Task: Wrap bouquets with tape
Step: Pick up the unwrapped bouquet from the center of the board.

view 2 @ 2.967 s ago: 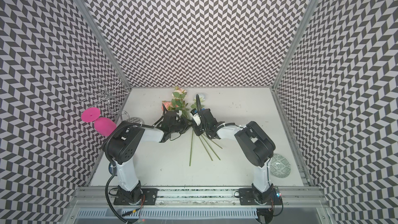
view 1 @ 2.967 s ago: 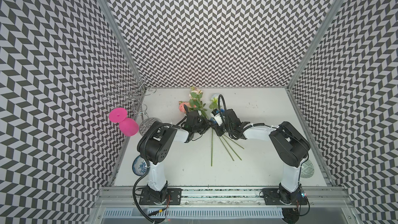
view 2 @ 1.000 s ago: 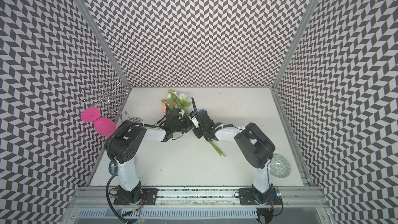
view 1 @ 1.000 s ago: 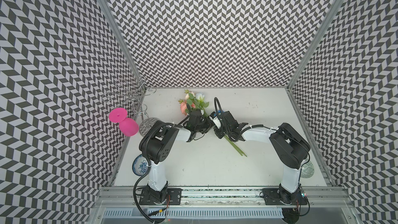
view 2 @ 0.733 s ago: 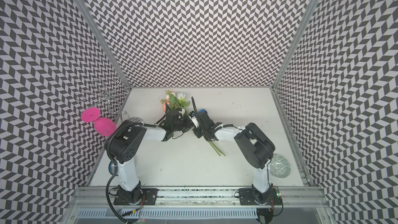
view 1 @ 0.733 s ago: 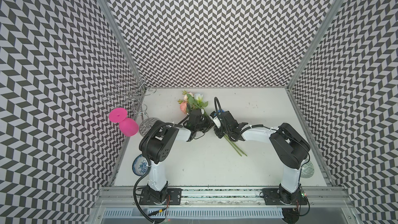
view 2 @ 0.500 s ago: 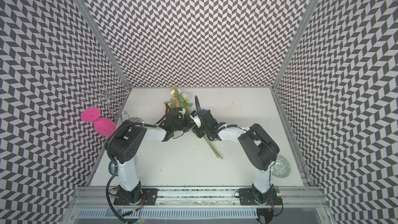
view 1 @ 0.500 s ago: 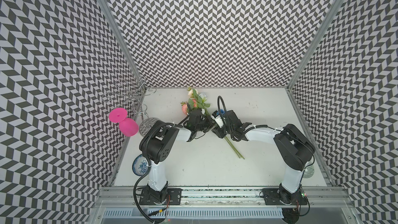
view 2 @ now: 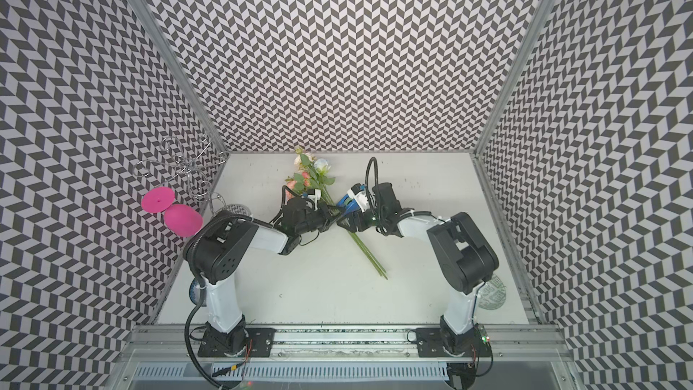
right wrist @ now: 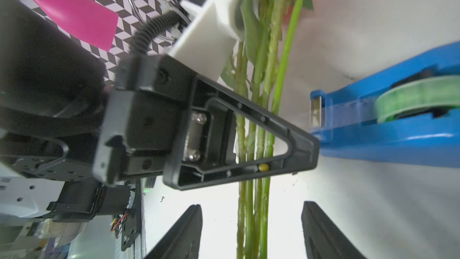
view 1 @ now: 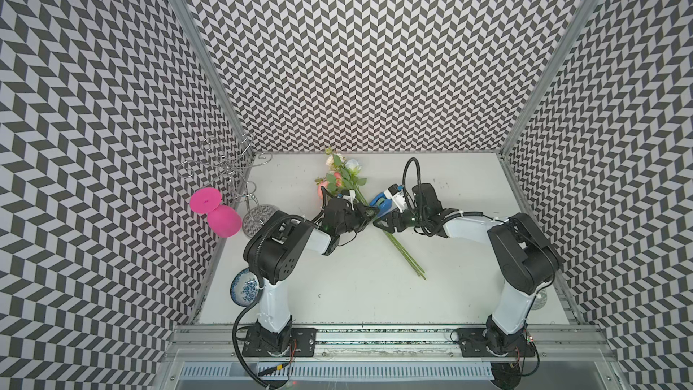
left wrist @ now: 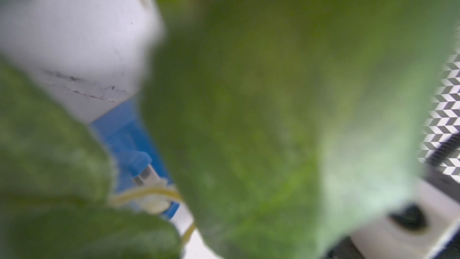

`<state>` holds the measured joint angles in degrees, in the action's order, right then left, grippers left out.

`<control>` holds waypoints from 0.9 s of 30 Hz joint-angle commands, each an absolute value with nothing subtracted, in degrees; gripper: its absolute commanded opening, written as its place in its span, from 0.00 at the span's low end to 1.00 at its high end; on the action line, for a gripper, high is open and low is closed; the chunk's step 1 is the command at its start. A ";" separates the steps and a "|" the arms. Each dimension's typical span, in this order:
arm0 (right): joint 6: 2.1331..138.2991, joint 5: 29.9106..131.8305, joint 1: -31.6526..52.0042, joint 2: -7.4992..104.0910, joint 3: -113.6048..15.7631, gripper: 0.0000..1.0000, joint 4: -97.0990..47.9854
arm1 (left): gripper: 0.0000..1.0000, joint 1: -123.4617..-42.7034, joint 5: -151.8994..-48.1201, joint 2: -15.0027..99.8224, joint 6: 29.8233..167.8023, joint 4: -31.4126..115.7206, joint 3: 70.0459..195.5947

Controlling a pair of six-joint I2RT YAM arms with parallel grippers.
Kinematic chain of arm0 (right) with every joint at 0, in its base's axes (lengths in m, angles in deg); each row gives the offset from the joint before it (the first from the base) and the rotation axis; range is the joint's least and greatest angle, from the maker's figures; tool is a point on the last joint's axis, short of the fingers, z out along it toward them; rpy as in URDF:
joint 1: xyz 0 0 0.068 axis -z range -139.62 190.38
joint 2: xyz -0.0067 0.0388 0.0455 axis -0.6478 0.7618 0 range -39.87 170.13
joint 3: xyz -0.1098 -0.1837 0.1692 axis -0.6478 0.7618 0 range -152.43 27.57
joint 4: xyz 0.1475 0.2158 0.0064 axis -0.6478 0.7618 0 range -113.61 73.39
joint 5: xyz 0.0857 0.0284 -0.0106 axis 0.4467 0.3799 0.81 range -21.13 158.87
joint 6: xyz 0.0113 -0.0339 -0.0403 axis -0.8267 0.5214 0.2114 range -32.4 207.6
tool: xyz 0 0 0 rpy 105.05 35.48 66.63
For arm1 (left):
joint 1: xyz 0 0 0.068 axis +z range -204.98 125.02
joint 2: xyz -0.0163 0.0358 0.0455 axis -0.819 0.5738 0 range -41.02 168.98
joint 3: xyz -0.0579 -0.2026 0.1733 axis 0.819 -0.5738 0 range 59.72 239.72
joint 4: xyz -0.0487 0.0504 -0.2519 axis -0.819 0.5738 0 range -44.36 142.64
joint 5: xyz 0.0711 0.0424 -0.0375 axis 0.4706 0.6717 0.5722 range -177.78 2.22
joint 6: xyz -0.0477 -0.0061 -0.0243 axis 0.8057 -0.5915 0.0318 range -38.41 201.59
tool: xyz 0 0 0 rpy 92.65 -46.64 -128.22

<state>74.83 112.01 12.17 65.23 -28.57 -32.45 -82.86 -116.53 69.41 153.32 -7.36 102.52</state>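
Crosswise, the left gripper (right wrist: 293,153) pinches the bouquets (right wrist: 288,53); stems run between the spread right gripper (right wrist: 251,205).

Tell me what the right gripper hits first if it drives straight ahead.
Probably the left gripper, shut on the thin green bouquet stems running between the right gripper's open jaws; depth is unclear.

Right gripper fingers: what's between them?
Long thin green bouquet stems pass between the open right gripper's fingers, touching neither; the right wrist view shows it.
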 commanded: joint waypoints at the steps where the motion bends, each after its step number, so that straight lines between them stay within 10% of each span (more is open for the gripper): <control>1: 72.35 115.48 12.53 66.00 -27.65 0.63 -36.30 | 0.00 -83.07 -117.75 69.90 154.98 -16.66 101.82; 15: 61.08 119.93 18.87 60.70 -19.54 0.76 -41.92 | 0.00 -83.13 -118.01 69.46 155.42 -16.50 101.10; 18: 52.96 125.08 18.63 62.51 -16.52 0.98 -49.14 | 0.00 -83.25 -117.94 68.96 154.79 -14.99 101.59; 27: 49.77 125.51 15.98 63.82 -17.21 0.88 -53.89 | 0.00 -84.02 -116.92 68.21 153.85 -13.67 102.08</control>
